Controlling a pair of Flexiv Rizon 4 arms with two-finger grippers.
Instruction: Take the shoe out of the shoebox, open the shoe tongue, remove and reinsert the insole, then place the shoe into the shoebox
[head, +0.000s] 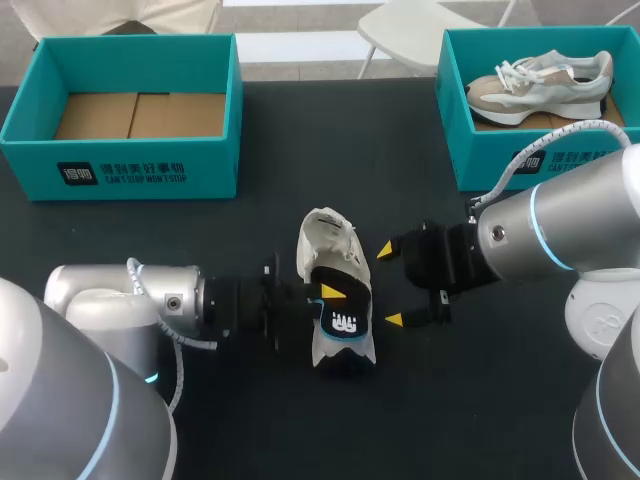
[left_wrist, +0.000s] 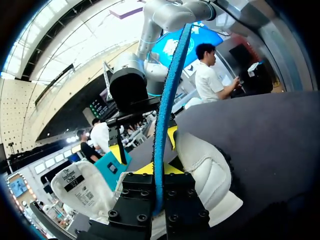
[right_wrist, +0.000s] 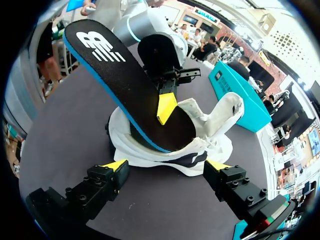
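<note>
a white shoe (head: 325, 240) lies on the dark desk (head: 480, 400) at the centre of the head view, toe toward the upper part of the frame, its tongue pulled up and open. the left arm comes in from the lower left, and the left fingers (head: 330, 292) are closed on the black, blue-edged insole (head: 343, 323), pinching it from both faces. in the left wrist view the insole (left_wrist: 165, 115) runs edge-on straight up between those fingers. in the right wrist view the insole (right_wrist: 125, 80) stands tilted out of the shoe (right_wrist: 210, 125), its lower end inside the shoe's opening and its logo end raised clear. the right arm comes in from the right of the head view. the right fingers (head: 393, 320) are spread wide and hold nothing, both yellow tips just to the right of the shoe; they seem not to touch it, though the angle leaves this unsure. an open teal shoebox (head: 120, 165) with a bare cardboard floor sits at the upper left of the head view, and a second teal shoebox (head: 480, 150) at the upper right holds another shoe (head: 545, 80).
</note>
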